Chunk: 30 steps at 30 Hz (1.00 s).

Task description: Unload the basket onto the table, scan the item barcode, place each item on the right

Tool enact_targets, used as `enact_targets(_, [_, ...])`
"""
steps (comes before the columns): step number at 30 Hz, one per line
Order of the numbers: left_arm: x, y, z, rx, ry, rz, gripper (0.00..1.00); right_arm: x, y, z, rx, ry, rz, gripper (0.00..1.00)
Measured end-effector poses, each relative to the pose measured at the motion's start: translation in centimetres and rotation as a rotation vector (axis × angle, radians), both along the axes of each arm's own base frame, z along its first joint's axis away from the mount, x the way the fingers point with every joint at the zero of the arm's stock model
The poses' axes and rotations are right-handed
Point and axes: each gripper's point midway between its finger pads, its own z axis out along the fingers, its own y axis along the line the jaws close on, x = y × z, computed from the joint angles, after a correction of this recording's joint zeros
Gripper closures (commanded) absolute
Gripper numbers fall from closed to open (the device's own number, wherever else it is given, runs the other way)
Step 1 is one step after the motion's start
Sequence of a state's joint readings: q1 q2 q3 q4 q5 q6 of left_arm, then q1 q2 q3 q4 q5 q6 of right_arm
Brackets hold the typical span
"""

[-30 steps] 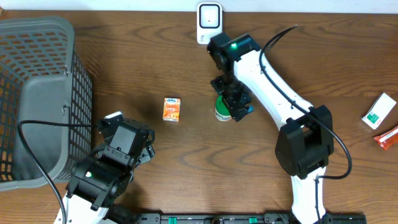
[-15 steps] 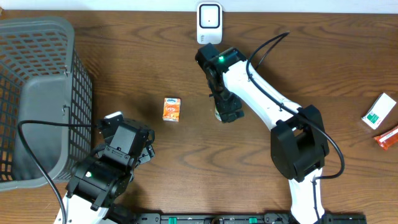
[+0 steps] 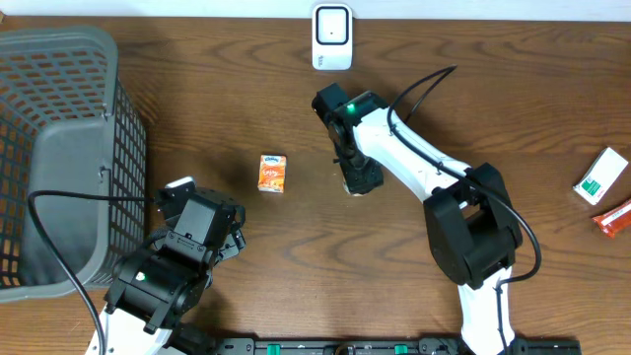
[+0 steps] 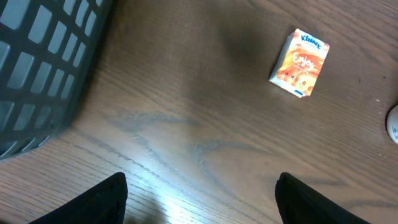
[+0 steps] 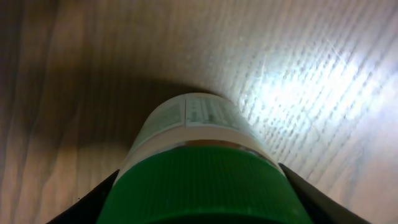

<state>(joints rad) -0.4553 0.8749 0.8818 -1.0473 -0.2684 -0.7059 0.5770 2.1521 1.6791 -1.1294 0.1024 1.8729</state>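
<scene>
**Bottle (image 5: 199,155) upright in the middle of the table (image 3: 197,99), right gripper (image 3: 357,180) straddling its top: a shallow bite on the round top could let it slip or tip when lifted.**

Whether those jaws already pinch it, I cannot tell. The left gripper (image 4: 204,202) hangs far off, jaws apart and empty. An orange pack (image 3: 273,173) lies beside the bottle. Beyond it, bare wood runs to the scanner (image 3: 332,36) at the far edge.

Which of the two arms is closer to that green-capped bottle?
Right. The right gripper straddles the green-capped bottle, a finger on each side; the left gripper sits far off, near the basket.
</scene>
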Motion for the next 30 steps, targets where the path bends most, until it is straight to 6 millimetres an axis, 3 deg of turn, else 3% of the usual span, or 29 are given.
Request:
enact_targets(4, [0.0, 0.0, 0.0, 0.000, 0.000, 0.000, 0.23, 0.2, 0.0, 0.0, 0.005, -0.002, 0.044, 0.46])
enact_targets(8, [0.0, 0.0, 0.0, 0.000, 0.000, 0.000, 0.23, 1.2, 0.5, 0.0, 0.021, -0.023, 0.212, 0.47])
enact_targets(13, [0.0, 0.0, 0.0, 0.000, 0.000, 0.000, 0.23, 3.0, 1.3, 0.2, 0.031, -0.062, 0.626, 0.43])
enact_targets(19, [0.0, 0.0, 0.0, 0.000, 0.000, 0.000, 0.23, 2.5, 0.7, 0.2, 0.026, 0.013, 1.218, 0.41])
enact_targets(21, [0.0, 0.0, 0.0, 0.000, 0.000, 0.000, 0.23, 2.1, 0.4, 0.2, 0.015, 0.045, 1.374, 0.36])
enact_targets(26, [0.0, 0.0, 0.0, 0.000, 0.000, 0.000, 0.23, 0.6, -0.5, 0.1, 0.017, 0.141, 1.642, 0.01])
enact_targets(30, [0.0, 0.0, 0.0, 0.000, 0.000, 0.000, 0.23, -0.2, -0.8, 0.1, 0.023, 0.185, 1.750, 0.01])
